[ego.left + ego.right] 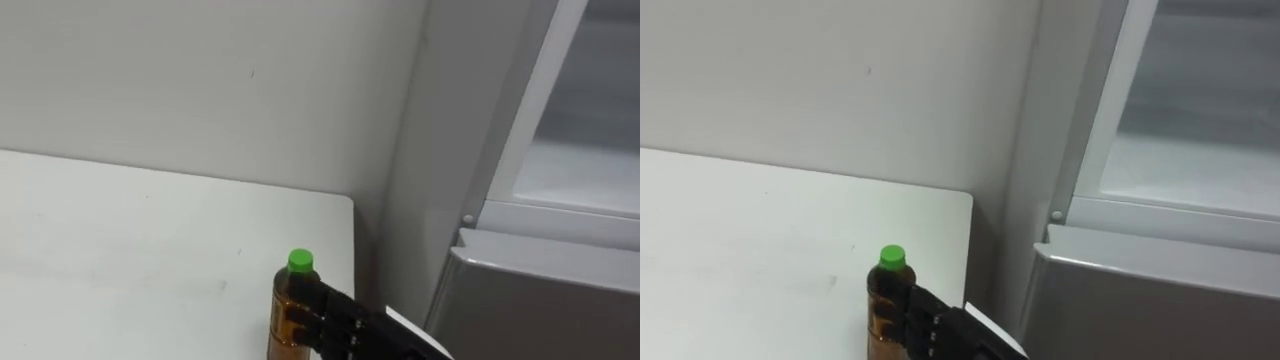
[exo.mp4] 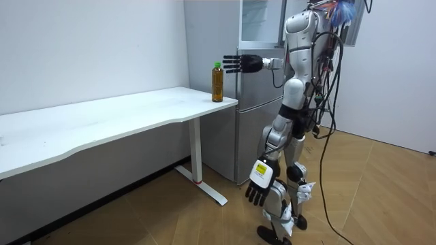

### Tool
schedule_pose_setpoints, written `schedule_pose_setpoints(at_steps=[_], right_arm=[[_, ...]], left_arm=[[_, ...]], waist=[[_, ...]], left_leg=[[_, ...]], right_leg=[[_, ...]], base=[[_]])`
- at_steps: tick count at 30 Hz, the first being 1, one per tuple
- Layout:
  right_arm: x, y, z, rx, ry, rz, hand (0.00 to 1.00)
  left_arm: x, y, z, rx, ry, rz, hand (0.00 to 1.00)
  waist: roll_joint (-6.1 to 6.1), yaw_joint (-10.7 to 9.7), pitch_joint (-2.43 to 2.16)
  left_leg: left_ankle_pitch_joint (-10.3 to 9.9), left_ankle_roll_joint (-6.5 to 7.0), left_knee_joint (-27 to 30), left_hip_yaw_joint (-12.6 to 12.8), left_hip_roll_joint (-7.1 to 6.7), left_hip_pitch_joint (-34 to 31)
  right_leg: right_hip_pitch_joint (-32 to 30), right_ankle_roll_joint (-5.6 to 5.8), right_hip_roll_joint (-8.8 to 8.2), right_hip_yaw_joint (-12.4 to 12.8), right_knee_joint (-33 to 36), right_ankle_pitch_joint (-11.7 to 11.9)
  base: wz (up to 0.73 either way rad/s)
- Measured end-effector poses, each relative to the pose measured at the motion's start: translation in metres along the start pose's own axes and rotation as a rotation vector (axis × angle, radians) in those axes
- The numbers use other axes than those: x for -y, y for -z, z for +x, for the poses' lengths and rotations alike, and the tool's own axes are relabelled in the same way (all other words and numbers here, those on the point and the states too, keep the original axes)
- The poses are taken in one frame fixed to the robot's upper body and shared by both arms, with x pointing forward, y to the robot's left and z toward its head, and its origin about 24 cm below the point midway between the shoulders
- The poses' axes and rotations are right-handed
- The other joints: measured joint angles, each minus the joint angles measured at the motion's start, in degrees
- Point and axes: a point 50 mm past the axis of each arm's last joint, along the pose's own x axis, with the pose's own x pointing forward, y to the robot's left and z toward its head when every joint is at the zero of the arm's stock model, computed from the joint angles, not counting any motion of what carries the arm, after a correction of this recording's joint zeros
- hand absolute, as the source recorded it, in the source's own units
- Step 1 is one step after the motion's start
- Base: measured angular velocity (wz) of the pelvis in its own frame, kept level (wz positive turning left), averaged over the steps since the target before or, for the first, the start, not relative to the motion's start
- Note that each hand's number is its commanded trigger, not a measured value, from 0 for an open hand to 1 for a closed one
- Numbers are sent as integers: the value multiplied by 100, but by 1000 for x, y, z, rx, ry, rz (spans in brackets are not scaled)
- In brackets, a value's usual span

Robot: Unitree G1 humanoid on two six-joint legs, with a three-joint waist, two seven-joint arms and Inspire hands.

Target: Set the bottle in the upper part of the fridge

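A brown bottle with a green cap stands upright near the right corner of the white table, close to the fridge. My right hand reaches in from the lower right, its straight fingers against the bottle's right side, open. In the room view the bottle stands at the table's end with my right hand stretched out level beside it. My left hand hangs open by my thigh. The upper fridge compartment shows a pale interior to the right.
The fridge's grey lower door sits right of the table, with a narrow gap between them. A white wall runs behind the table. I stand on wooden floor in front of the fridge.
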Motion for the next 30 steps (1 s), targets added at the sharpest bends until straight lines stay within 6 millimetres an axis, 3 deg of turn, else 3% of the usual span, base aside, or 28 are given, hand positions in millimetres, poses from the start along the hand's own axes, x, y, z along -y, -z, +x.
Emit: schedule_pose_setpoints(at_steps=[3,8,13,30], right_arm=[[0,-8,2,24,-15,-27,0],[1,-10,0,21,-16,-50,0],[0,-20,0,64,-18,-80,0],[-1,-34,4,164,55,-94,0]], left_arm=[[-1,-2,0,5,-5,-4,0],[2,-1,0,2,0,-5,0],[3,2,-1,-4,3,-4,0],[4,-2,-1,16,0,14,0]], waist=[[65,-1,-19],[21,7,-38],[-32,-7,-16],[-31,-11,-13]], left_leg=[[3,-5,-13,20,4,29],[5,-9,-13,28,8,35],[6,-7,-8,21,3,28],[4,-7,-19,0,5,-6]], right_leg=[[6,0,12,27,0,-1],[7,0,10,48,1,-1],[7,0,4,48,3,0],[-20,1,5,10,3,-1]], base=[[-6],[-1],[0],[1]])
